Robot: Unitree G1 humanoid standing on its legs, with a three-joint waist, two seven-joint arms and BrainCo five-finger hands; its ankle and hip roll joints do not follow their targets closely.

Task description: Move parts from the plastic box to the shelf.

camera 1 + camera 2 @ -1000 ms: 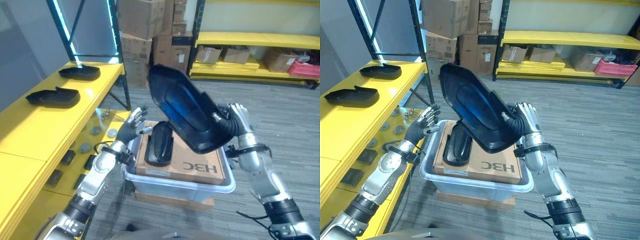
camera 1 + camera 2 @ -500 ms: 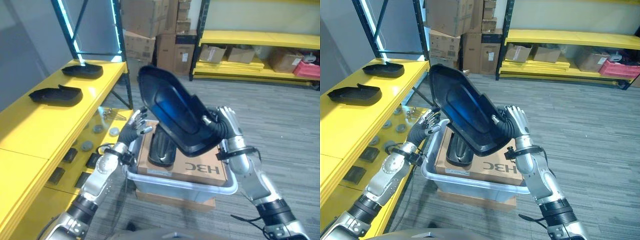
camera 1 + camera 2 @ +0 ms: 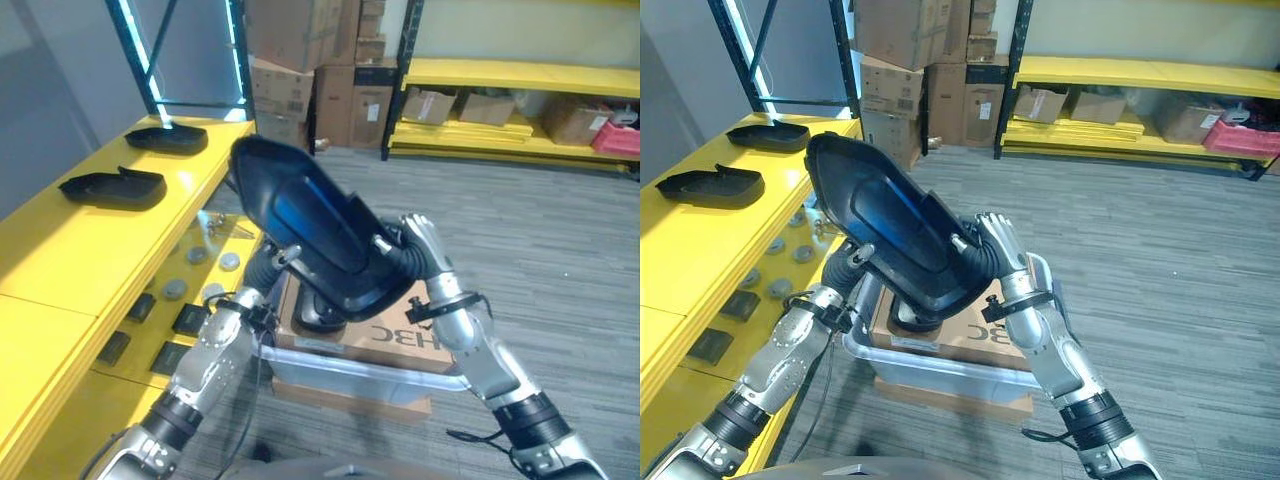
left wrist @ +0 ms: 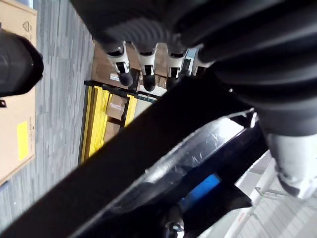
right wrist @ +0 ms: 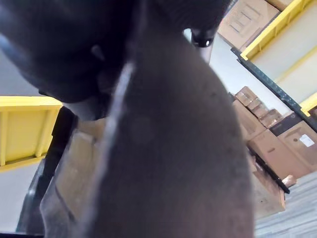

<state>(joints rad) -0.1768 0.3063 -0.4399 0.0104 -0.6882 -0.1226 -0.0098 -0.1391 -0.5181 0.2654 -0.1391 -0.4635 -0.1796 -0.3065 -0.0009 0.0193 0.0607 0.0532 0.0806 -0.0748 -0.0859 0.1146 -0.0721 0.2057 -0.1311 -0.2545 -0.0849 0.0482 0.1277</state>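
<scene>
A large black part [image 3: 320, 240], a glossy shell with a blue sheen on its inner face, is held up in the air above the plastic box [image 3: 350, 365], tilted with its narrower end toward the yellow shelf [image 3: 90, 240]. The right robot hand [image 3: 420, 245] grips its lower end, fingers curled round the edge. The left robot hand [image 3: 845, 265] sits under the part's near side, mostly hidden behind it in the head views; its own wrist view shows the fingers [image 4: 124, 77] fairly straight beside the part's dark edge (whether they clasp it I cannot tell). In the plastic box lies a cardboard box [image 3: 400, 335] with a second black part [image 3: 320, 312] resting on top. Two more black parts [image 3: 112, 187] and [image 3: 167, 138] already lie on the shelf, well apart from each other. Stacked cardboard cartons [image 3: 300, 60] stand at the back.
</scene>
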